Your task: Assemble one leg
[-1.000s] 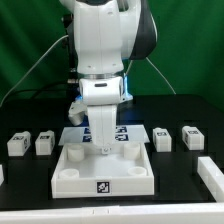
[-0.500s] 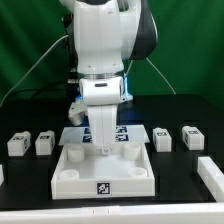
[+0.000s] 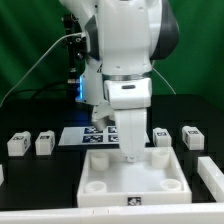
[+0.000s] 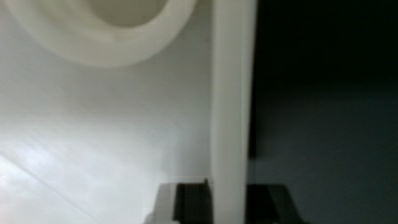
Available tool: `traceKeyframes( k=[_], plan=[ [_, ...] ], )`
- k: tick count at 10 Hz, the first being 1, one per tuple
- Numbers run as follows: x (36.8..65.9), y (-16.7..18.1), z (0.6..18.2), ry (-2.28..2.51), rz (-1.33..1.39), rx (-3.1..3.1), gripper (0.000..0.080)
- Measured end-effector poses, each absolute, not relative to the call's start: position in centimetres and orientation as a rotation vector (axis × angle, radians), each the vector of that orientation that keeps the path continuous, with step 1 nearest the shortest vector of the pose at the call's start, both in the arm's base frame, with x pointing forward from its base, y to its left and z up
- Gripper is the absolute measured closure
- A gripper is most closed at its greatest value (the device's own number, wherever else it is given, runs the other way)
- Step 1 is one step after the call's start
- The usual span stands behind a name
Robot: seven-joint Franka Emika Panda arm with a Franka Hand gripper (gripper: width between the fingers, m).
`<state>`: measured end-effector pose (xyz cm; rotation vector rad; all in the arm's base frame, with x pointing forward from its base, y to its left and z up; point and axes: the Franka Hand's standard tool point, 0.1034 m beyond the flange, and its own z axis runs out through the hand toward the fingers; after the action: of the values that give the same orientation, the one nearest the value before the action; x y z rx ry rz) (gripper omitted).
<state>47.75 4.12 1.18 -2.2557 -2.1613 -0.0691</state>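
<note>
Several legs, small white blocks with marker tags, stand on the black table: two on the exterior view's left point(image 3: 17, 144) point(image 3: 44, 143) and two on its right point(image 3: 161, 138) point(image 3: 192, 137). The large white tray point(image 3: 100, 185) with round corner sockets lies at the front middle. My gripper point(image 3: 130, 152) points down at the tray's back wall. In the wrist view the gripper point(image 4: 231, 205) straddles that wall point(image 4: 231, 100), with a dark finger point(image 4: 187, 203) on each side and shut on it. A round socket point(image 4: 134, 20) shows beside the wall. No leg is held.
The marker board point(image 3: 85, 136) lies flat behind the tray, partly hidden by the arm. Another white part point(image 3: 212, 172) lies at the exterior view's right edge, and a bit of one shows at the left edge point(image 3: 2, 175). Cables hang at the back left.
The arm and the tray in its grip have shifted to the exterior view's right and nearer the front. The legs have not moved.
</note>
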Motion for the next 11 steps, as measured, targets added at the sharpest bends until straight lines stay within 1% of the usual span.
traceKeyframes(
  k=[2,3,7,11],
  plan=[
    [49.3,5.4,0.9,-2.172,-0.096,-2.249,0.0742],
    [49.5,5.7,0.8,-2.176,-0.097,-2.243,0.0742],
    [49.7,7.1,0.8,-2.186,-0.07,-2.209,0.0742],
    [49.6,7.1,0.8,-2.169,-0.064,-2.231,0.0742]
  ],
)
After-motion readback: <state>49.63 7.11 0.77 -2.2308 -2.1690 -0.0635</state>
